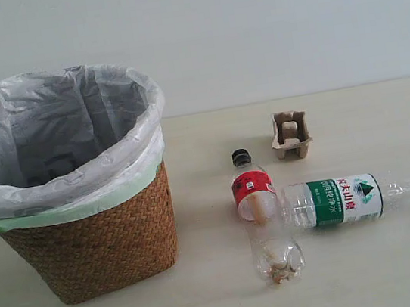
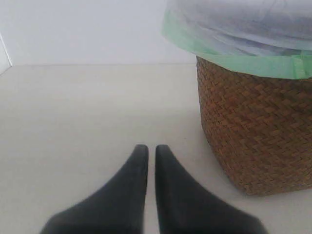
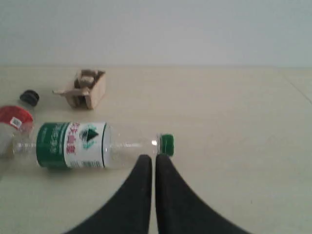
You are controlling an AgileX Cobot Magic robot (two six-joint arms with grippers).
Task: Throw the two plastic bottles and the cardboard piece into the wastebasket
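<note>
Now we target green-capped bottle (image 3: 73,145), well apart from wastebasket (image 1: 96,245): right gripper (image 3: 153,158) jaws together, empty; widen first, clamp across label. Left gripper (image 2: 151,148) jaws likewise together.

Pale beige tabletop (image 1: 375,275); plain white wall (image 1: 263,23) behind; soft light.

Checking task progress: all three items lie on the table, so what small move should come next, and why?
Probably open the right gripper and ease it toward the green-capped bottle. Its fingers are shut, and the green cap lies just ahead of them, nearer than the red-labelled bottle or the cardboard piece.
</note>
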